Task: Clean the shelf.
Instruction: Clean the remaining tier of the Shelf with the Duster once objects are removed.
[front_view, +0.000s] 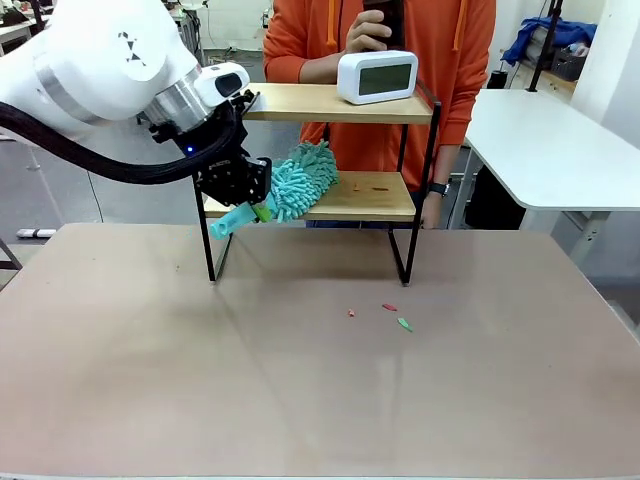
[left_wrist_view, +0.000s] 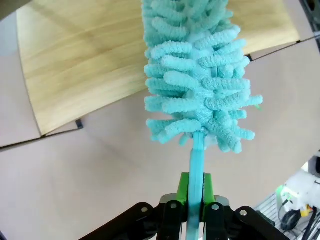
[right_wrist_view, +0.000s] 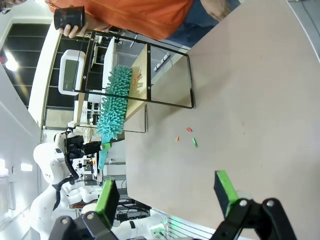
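The shelf (front_view: 320, 103) stands at the table's far side, two wooden boards in a black frame. My left gripper (front_view: 256, 203) is shut on the handle of a teal chenille duster (front_view: 302, 180), whose fluffy head rests over the left part of the lower board (front_view: 375, 197). In the left wrist view the green pads (left_wrist_view: 183, 192) clamp the duster handle (left_wrist_view: 196, 165), and the duster head (left_wrist_view: 197, 75) lies across the board (left_wrist_view: 85, 65). Small red bits (front_view: 377, 185) lie on the lower board. My right gripper (right_wrist_view: 167, 192) is open, hovering above the table with nothing between its fingers.
A white digital clock (front_view: 377, 77) sits on the top board. A person in an orange hoodie (front_view: 440, 60) stands behind the shelf holding a dark cup (right_wrist_view: 70, 17). Small red and green scraps (front_view: 392, 315) lie on the beige tabletop in front of the shelf.
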